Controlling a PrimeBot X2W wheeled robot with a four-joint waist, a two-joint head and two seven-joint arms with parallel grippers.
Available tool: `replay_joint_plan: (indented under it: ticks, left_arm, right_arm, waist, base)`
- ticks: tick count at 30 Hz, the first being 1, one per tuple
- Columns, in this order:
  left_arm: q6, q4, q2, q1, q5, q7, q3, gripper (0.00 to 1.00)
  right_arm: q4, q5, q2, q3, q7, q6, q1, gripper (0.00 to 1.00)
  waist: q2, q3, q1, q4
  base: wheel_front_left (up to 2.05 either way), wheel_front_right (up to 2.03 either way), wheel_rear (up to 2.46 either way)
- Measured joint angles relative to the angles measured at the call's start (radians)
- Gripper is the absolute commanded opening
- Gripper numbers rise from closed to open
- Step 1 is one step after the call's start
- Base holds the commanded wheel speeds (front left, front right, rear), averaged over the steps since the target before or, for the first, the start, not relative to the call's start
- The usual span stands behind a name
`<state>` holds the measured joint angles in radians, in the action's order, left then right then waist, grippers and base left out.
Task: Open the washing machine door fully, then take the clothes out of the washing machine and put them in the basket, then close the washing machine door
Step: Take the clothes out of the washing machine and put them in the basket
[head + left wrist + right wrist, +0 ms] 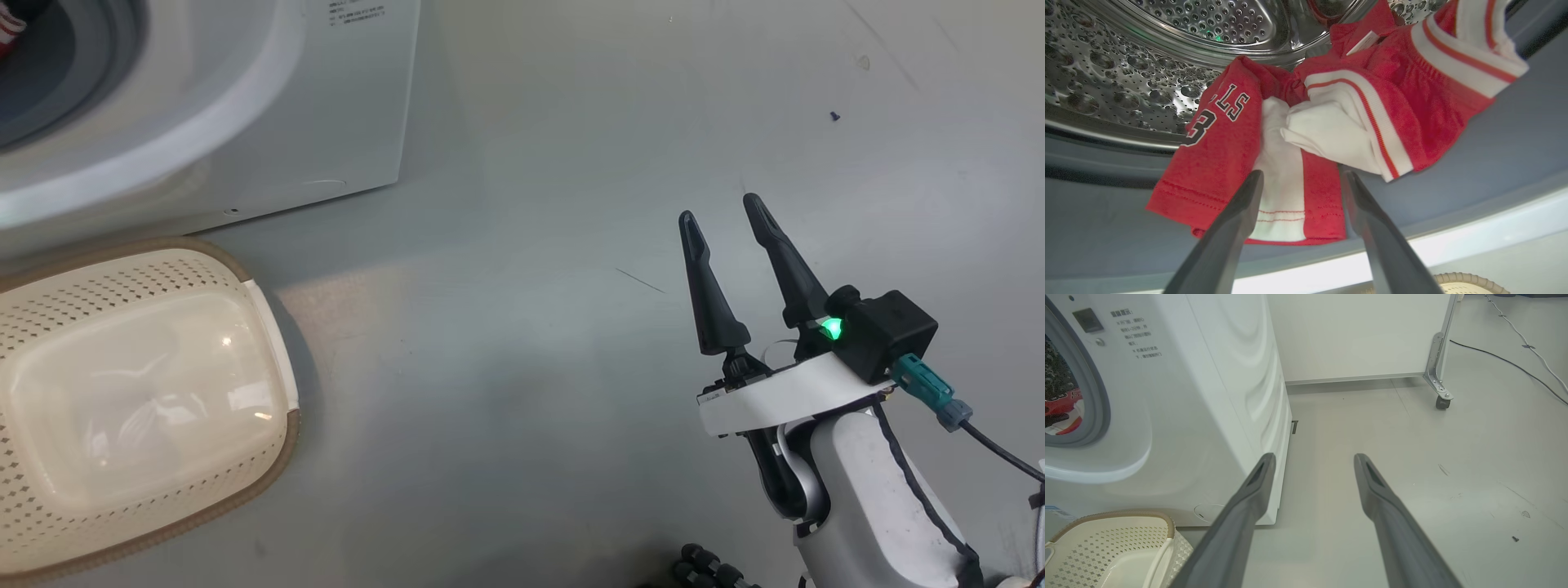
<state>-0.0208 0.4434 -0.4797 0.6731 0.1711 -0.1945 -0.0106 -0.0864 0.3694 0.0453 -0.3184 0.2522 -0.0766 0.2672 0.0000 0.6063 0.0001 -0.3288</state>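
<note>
Past the left gripper's [1301, 171] matt dark fingers [1233, 228], the drum [1147, 90] is gleaming like polished steel, the red jersey [1216, 163] is looking soft and knitted, and the cream basket [49, 327] is shining like glossy plastic.

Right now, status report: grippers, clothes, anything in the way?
Left gripper open, fingertips at the clothes, draped over the gasket. Right gripper open above floor. Basket empty; no obstruction seen.

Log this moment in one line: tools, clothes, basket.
stage: clothes removal | left tool: open, at clothes in washing machine mouth | right tool: open, above floor | basket: holds no clothes
</note>
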Motion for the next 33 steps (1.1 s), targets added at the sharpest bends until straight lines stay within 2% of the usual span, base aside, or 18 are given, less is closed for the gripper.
replay_joint_plan:
  ticks: [13, 33]
  left_arm:
    - [0.008, 0.1, -0.047, 0.102, -0.042, -0.038, 0.012, 1.0]
    - [0.016, 0.229, -0.067, 0.185, -0.069, -0.082, 0.04, 1.0]
  right_arm:
    - [-0.003, 0.007, 0.0, -0.01, 0.0, 0.01, 0.004, 1.0]
    - [-0.006, 0.007, 0.0, -0.023, 0.0, 0.011, 0.024, 1.0]
  waist:
    - [0.0, 0.023, -0.0001, -0.022]
    - [0.0, 0.032, -0.0001, -0.025]
  base:
    - [0.0, 0.0, 0.0]
    - [0.0, 0.0, 0.0]
